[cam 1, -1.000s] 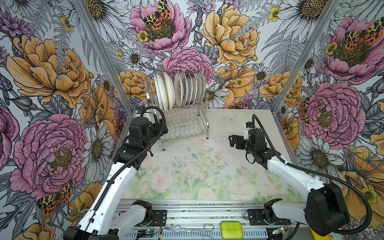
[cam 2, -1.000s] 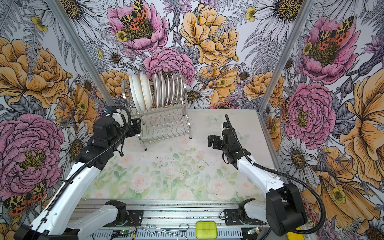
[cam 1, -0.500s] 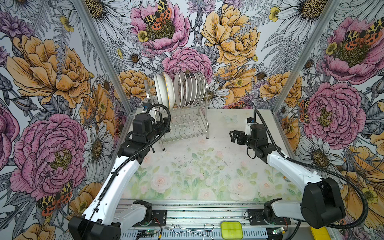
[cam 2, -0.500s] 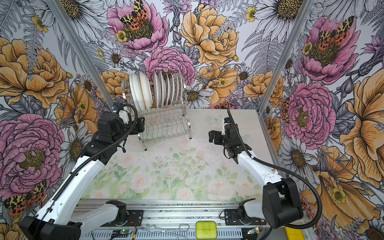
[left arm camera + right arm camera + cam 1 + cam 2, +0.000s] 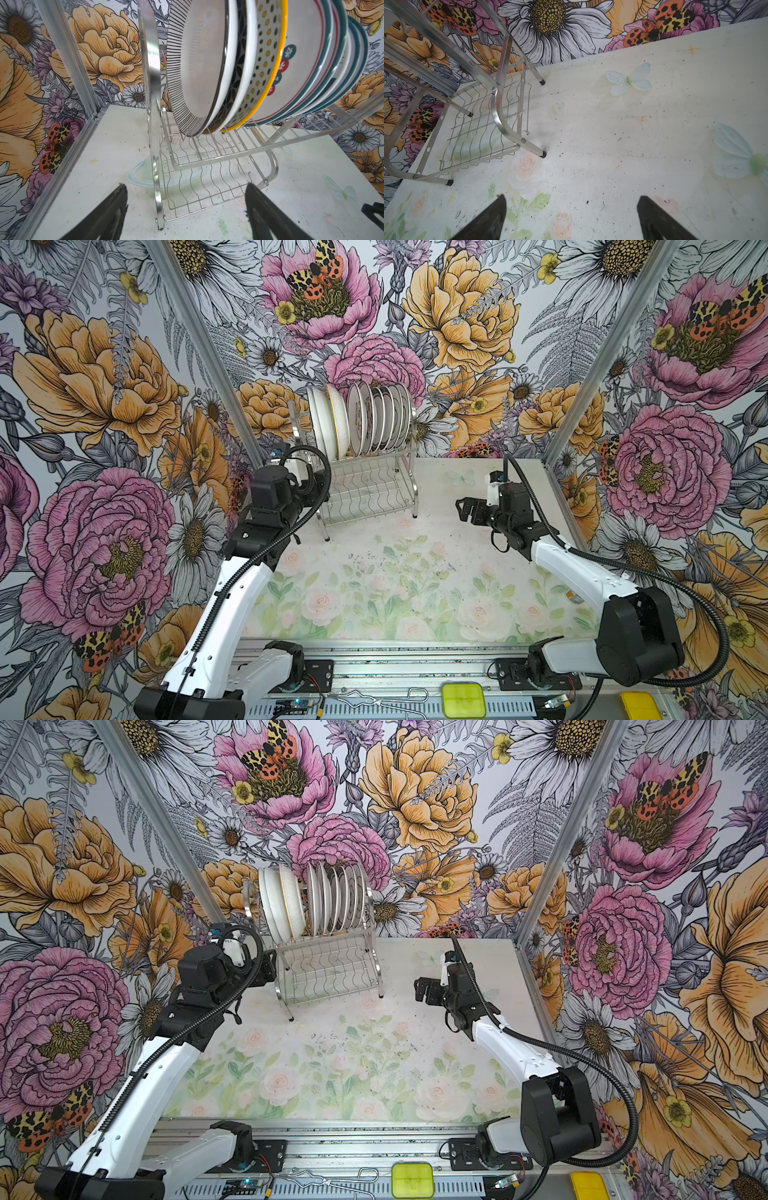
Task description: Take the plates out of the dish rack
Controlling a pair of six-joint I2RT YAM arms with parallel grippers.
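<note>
Plates [image 5: 361, 418]: on edge in upper tier of dish rack [image 5: 370, 493], upper centre of frame in both top views. Packed close, faces turned to frame left and right, row runs left-right. Ceramic, so probably heavy, stiff, slippery glaze, can break. Better take exposed rim of striped end plate [image 5: 187, 72]. Left gripper [image 5: 186, 187]: fingers spread, empty, near rack's left end. Right gripper [image 5: 572, 197]: fingers spread, empty, apart from rack.

The dish rack [image 5: 152, 83] is polished, mirror-bright metal wire and strip. The plates [image 5: 197, 62] look like glossy glazed ceramic. The desk [image 5: 612, 145] is matt, printed, scuffed with dark specks.
</note>
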